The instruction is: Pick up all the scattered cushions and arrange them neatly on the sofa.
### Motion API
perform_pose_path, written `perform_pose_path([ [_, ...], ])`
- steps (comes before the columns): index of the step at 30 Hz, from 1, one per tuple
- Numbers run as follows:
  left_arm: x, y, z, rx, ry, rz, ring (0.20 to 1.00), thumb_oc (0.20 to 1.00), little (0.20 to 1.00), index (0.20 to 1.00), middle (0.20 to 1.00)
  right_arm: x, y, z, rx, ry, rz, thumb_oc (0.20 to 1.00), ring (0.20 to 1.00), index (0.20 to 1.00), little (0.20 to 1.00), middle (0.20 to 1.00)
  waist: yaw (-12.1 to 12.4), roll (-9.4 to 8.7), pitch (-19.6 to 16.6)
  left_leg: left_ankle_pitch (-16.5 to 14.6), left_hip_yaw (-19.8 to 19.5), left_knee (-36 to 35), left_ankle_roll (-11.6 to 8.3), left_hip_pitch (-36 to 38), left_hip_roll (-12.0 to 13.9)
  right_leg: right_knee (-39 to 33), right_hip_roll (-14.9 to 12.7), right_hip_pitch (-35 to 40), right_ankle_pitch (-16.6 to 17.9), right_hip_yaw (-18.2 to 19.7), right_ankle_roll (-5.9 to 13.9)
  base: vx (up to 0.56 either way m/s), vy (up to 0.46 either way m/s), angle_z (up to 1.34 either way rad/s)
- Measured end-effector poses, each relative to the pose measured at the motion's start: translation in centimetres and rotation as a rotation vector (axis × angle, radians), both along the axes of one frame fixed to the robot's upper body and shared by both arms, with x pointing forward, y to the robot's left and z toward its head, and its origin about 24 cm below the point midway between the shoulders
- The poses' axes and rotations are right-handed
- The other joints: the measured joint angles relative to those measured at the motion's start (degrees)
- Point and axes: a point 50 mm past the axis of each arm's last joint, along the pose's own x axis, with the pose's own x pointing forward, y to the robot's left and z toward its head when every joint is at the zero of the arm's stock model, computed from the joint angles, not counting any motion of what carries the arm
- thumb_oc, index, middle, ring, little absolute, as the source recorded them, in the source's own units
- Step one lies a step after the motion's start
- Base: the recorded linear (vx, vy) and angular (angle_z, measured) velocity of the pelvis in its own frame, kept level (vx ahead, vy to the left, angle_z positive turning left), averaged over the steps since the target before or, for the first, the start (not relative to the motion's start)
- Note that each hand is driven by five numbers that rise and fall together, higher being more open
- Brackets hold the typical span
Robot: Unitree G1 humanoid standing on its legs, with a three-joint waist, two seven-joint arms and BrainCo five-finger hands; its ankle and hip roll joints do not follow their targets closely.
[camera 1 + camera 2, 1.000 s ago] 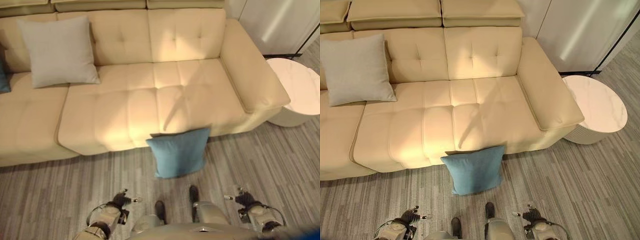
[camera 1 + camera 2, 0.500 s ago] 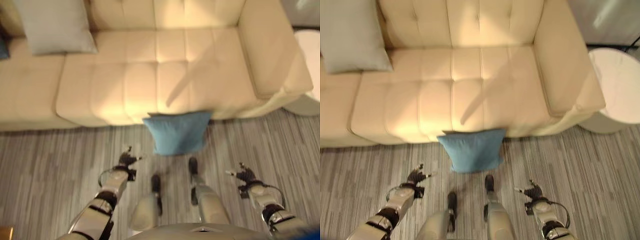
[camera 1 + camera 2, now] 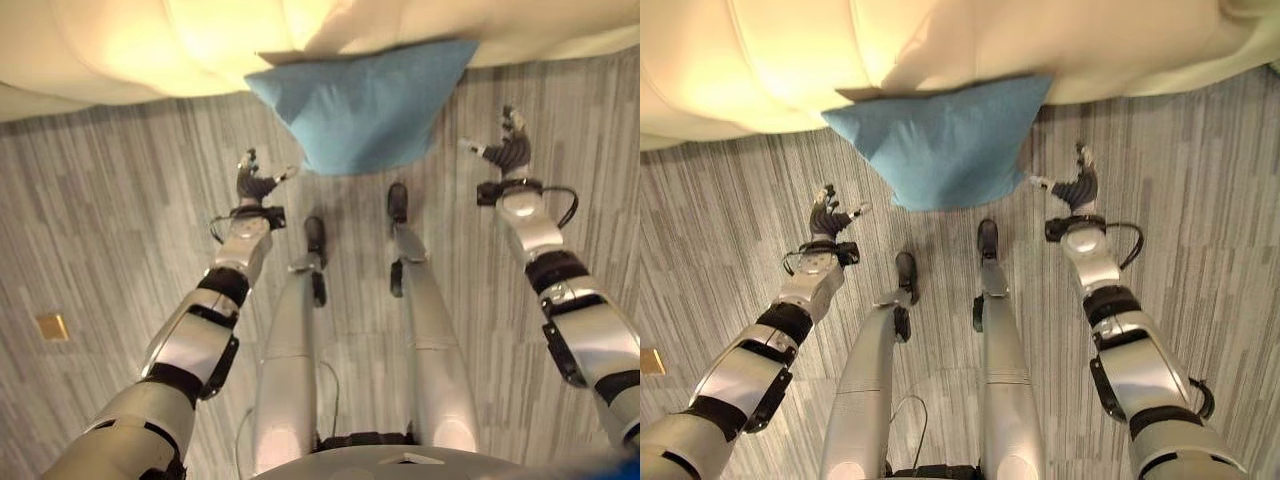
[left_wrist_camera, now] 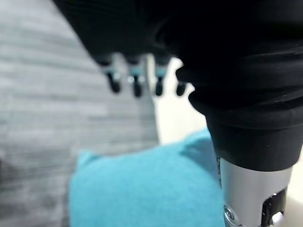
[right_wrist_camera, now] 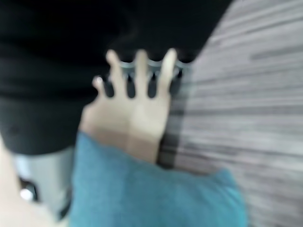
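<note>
Both robot hands are reaching out over the grey striped floor (image 3: 120, 240), one on each side of a blue cushion. The left robot hand (image 3: 254, 182) is hovering above the floor with its fingers loosely spread and its thumb pointing toward the cushion, holding nothing. The right robot hand (image 3: 507, 150) is hovering likewise, its fingers relaxed and its thumb turned inward toward the cushion, also empty.

Between the two robot hands and a little beyond them, the blue cushion (image 3: 365, 105) is leaning against the front of the sofa, its lower edge resting on the floor and its upper edge propped on the base of the seat. The cushion is near both robot hands but apart from each; neither one is touching it. In the left wrist view the dark fingertips (image 4: 136, 85) are hanging straight in a row, with the blue cushion (image 4: 147, 189) lying past them. In the right wrist view the fingers (image 5: 142, 71) are extending straight too, with the cushion (image 5: 156, 198) showing beyond them against the striped floor (image 5: 255, 94).

Farthest from the robot hands, the cream leather sofa (image 3: 890, 50) is stretching across the scene, its padded seat front bulging out over the cushion's top edge.
</note>
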Motion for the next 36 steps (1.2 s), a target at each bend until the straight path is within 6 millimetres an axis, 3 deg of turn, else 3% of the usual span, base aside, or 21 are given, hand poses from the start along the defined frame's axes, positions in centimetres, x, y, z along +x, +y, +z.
perform_pose_path([
  [3, 1.2, -0.9, 4.1, 0.037, -0.096, -0.021, 1.000, 1.000, 1.000, 1.000, 1.000, 0.5, -0.1, 3.8, -0.032, -0.088, -0.010, 1.000, 1.000, 1.000, 1.000, 1.000, 0.16, -0.04, 1.39, -0.78, -0.53, 3.63, -0.06, -5.39, -0.61, 5.04, -0.44, -5.83, -1.61, -0.08, -0.30, 0.03, -0.036, 0.13],
  [5, 1.5, -0.4, 5.9, 0.056, -0.140, -0.011, 1.000, 1.000, 1.000, 1.000, 1.000, 0.6, -0.4, 4.8, -0.042, -0.106, -0.031, 1.000, 1.000, 1.000, 1.000, 1.000, 0.19, -0.31, 1.93, -0.94, -0.67, 5.14, -0.14, -7.84, -0.71, 6.73, -0.44, -8.36, -1.89, 0.02, -0.47, 0.02, -0.025, 0.06],
  [9, 1.7, 0.5, 7.2, 0.077, -0.166, 0.011, 1.000, 1.000, 1.000, 1.000, 1.000, 0.5, -1.3, 3.9, -0.072, -0.077, -0.065, 1.000, 1.000, 1.000, 1.000, 1.000, -0.81, -0.31, 1.78, -0.97, -0.68, 5.27, -0.07, -9.20, -0.89, 6.88, -0.68, -9.68, -2.21, 0.08, 0.04, 0.01, 0.002, 0.02],
  [13, 1.8, 1.5, 11.9, 0.107, -0.276, 0.044, 1.000, 1.000, 1.000, 1.000, 1.000, 0.1, -3.0, 6.2, -0.090, -0.129, -0.113, 1.000, 1.000, 1.000, 1.000, 1.000, -1.88, -0.33, 1.65, -0.48, -0.15, 6.01, 0.37, -15.59, -0.82, 6.12, -0.46, -15.59, -0.99, 0.70, 0.70, 0.02, 0.013, -0.04],
  [18, 2.0, 0.4, 12.7, 0.091, -0.295, 0.013, 1.000, 1.000, 1.000, 1.000, 1.000, 0.1, -3.1, 5.7, -0.064, -0.122, -0.109, 1.000, 1.000, 1.000, 1.000, 1.000, -2.63, -0.32, 1.75, -1.33, 1.68, 7.23, 0.90, -17.56, -0.72, 7.04, 0.02, -18.31, -0.60, 2.87, 0.92, 0.03, -0.009, -0.10],
  [21, 1.8, -1.9, 15.5, 0.132, -0.385, -0.058, 1.000, 1.000, 1.000, 1.000, 1.000, 0.0, -1.9, 8.0, -0.102, -0.189, -0.057, 1.000, 1.000, 1.000, 1.000, 1.000, -1.96, -0.15, 1.59, -1.61, 2.11, 9.05, 0.77, -21.54, -0.63, 9.02, 0.16, -22.91, -1.38, 3.48, 1.05, 0.03, -0.055, 0.03],
  [23, 0.9, -4.0, 19.3, 0.137, -0.513, -0.111, 1.000, 1.000, 1.000, 1.000, 1.000, -0.2, -0.1, 13.1, -0.194, -0.295, -0.003, 1.000, 1.000, 1.000, 1.000, 1.000, 0.05, 0.33, 1.89, -3.00, 2.57, 15.01, 0.51, -28.24, 0.04, 14.85, 1.19, -30.10, -1.95, 3.89, 0.49, 0.02, -0.057, -0.07],
  [25, 1.0, -4.9, 18.6, 0.172, -0.493, -0.131, 1.000, 1.000, 1.000, 1.000, 1.000, 0.3, 2.1, 14.3, -0.187, -0.296, 0.035, 1.000, 1.000, 1.000, 1.000, 1.000, 1.98, 0.88, 2.54, -3.73, 1.95, 17.44, 0.33, -28.06, 0.21, 17.17, 1.54, -29.73, -2.70, 3.77, 0.41, 0.00, -0.069, 0.00],
  [26, 1.1, -5.3, 18.2, 0.142, -0.482, -0.148, 1.000, 1.000, 1.000, 1.000, 1.000, 0.4, 2.2, 13.9, -0.192, -0.282, 0.035, 1.000, 1.000, 1.000, 1.000, 1.000, 2.38, 0.90, 2.53, -3.52, 1.63, 17.84, 0.31, -28.05, 0.34, 17.23, 1.46, -29.33, -2.59, 3.69, 0.55, 0.00, -0.078, 0.04],
  [28, 1.1, -6.8, 17.5, 0.067, -0.461, -0.185, 1.000, 1.000, 1.000, 1.000, 1.000, 0.9, 4.7, 13.5, -0.197, -0.255, 0.068, 1.000, 1.000, 1.000, 1.000, 1.000, 2.85, 0.92, 2.54, -3.38, 0.83, 19.84, 0.30, -27.93, 0.16, 18.54, 1.60, -28.50, -2.25, 2.98, 0.77, 0.01, -0.057, 0.00],
  [29, 1.1, -7.0, 17.4, 0.064, -0.457, -0.189, 1.000, 1.000, 1.000, 1.000, 1.000, 1.1, 5.6, 13.3, -0.223, -0.238, 0.079, 0.827, 0.827, 0.827, 0.827, 0.827, 2.76, 0.92, 2.54, -3.40, 0.59, 20.41, 0.31, -27.96, 0.05, 18.79, 1.54, -28.30, -2.33, 2.95, 0.61, 0.00, 0.000, 0.00],
  [30, 1.1, -6.9, 17.4, 0.065, -0.457, -0.185, 0.721, 0.721, 0.721, 0.721, 0.721, 1.1, 5.8, 13.4, -0.228, -0.238, 0.080, 0.200, 0.200, 0.200, 0.200, 0.200, 2.71, 0.92, 2.54, -3.39, 0.54, 20.40, 0.32, -27.98, 0.08, 18.53, 1.57, -28.19, -2.18, 2.90, 0.60, 0.01, -0.011, -0.05],
  [32, 1.1, -5.6, 17.8, 0.031, -0.465, -0.137, 0.200, 0.200, 0.200, 0.200, 0.200, 0.9, 6.0, 13.6, -0.233, -0.251, 0.090, 0.200, 0.200, 0.200, 0.200, 0.200, 2.03, 0.92, 2.53, -2.54, -0.31, 18.61, 0.36, -27.46, 0.33, 15.62, 1.75, -26.57, -1.15, 2.21, 1.36, 0.02, -0.005, -0.04],
  [36, 0.8, -3.3, 18.0, -0.012, -0.490, -0.095, 0.200, 0.200, 0.200, 0.200, 0.200, 0.2, 6.3, 13.8, -0.214, -0.296, 0.137, 0.200, 0.200, 0.200, 0.200, 0.200, 1.07, 0.84, 2.45, -1.42, 0.03, 15.73, 0.54, -24.98, 0.28, 11.04, 1.97, -23.43, 0.75, 2.19, 1.31, 0.02, -0.006, -0.06],
])
